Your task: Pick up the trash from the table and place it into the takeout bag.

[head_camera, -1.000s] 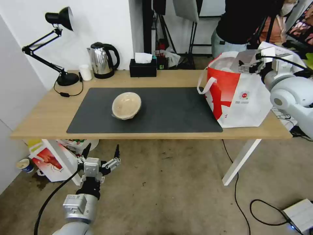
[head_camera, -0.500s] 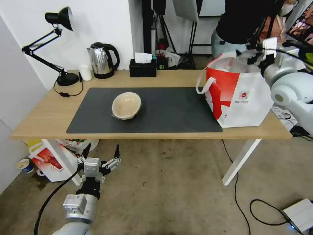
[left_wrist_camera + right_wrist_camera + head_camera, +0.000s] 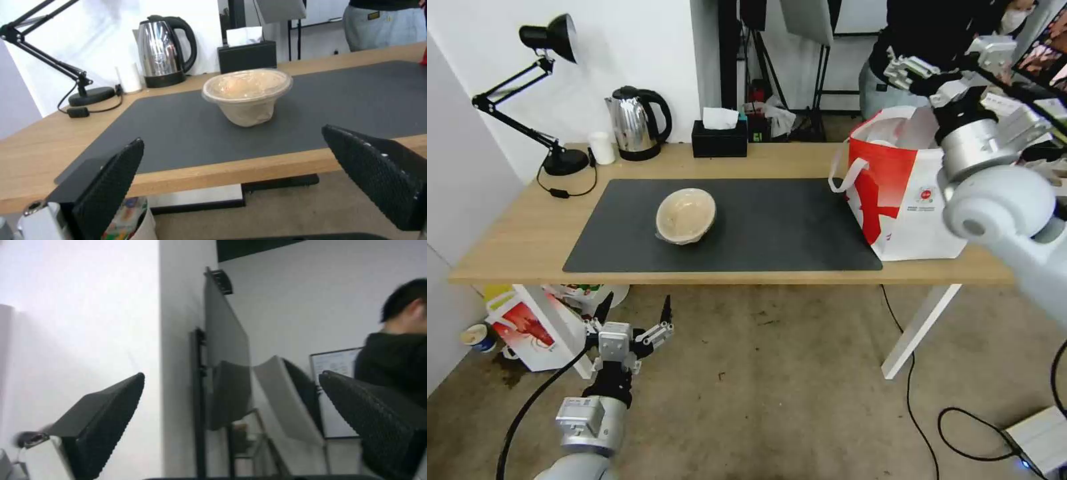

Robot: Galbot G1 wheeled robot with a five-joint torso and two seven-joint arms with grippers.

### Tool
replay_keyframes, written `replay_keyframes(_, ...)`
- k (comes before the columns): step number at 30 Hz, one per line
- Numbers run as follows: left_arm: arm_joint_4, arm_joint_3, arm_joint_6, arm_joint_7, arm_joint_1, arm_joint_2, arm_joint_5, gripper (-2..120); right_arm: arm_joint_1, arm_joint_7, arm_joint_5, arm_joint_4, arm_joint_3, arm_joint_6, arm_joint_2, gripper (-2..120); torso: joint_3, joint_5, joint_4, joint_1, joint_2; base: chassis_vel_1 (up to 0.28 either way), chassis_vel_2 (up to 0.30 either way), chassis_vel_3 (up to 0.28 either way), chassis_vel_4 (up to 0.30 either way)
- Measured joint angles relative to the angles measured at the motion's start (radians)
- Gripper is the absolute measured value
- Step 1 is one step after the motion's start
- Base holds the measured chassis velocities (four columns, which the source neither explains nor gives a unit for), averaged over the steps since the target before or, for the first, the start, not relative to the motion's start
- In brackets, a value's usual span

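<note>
The left gripper (image 3: 634, 313) is held level in front of the table (image 3: 507, 247) edge, fingers spread apart, empty. The beige plastic-wrapped bowl (image 3: 686, 215) sits on the dark grey mat (image 3: 774, 227), left of centre. The takeout bag (image 3: 910, 193) stands open at the table's right end. The right gripper (image 3: 944, 57) is raised above the bag, fingers apart, holding nothing.

Light wood bench (image 3: 514, 240) on white legs, topped with a dark grey mat (image 3: 774, 227). Beige plastic-wrapped bowl (image 3: 686, 215), pale and glossy under clear film. White takeout bag (image 3: 924, 220) with a red side panel, small red logo, white strap handles. Black tissue box (image 3: 719, 142), white tissue. Silver kettle (image 3: 635, 124) with black handle. Black desk lamp (image 3: 550, 40). Black textured finger pads (image 3: 111, 186) on the left end effector (image 3: 635, 313).
</note>
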Motion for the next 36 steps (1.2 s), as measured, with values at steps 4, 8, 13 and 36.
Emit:
replay_keyframes(4, 0.0, 0.0, 0.0, 0.0, 0.0, 0.0, 0.0, 100, -0.055, 0.017, -0.013, 0.069, -0.007, -0.007, 0.034, 100, 0.0, 0.0, -0.0001, 0.0, 0.0, 0.0, 0.0, 0.0, 0.0)
replay_keyframes(8, 0.0, 0.0, 0.0, 0.0, 0.0, 0.0, 0.0, 100, -0.134, 0.019, -0.066, 0.102, -0.007, -0.015, 0.079, 100, 0.0, 0.0003, -0.0001, 0.0, 0.0, 0.0, 0.0, 0.0, 0.0)
replay_keyframes(13, 0.0, 0.0, 0.0, 0.0, 0.0, 0.0, 0.0, 100, -0.226, 0.019, -0.136, 0.126, -0.008, -0.024, 0.141, 100, 0.0, 0.0004, -0.0002, 0.0, 0.0, 0.0, 0.0, 0.0, 0.0)
replay_keyframes(36, 0.0, 0.0, 0.0, 0.0, 0.0, 0.0, 0.0, 100, -0.472, -0.025, -0.299, 0.177, -0.04, -0.036, 0.255, 100, 0.0, 0.0002, 0.0, 0.0, 0.0, 0.0, 0.0, 0.0, 0.0)
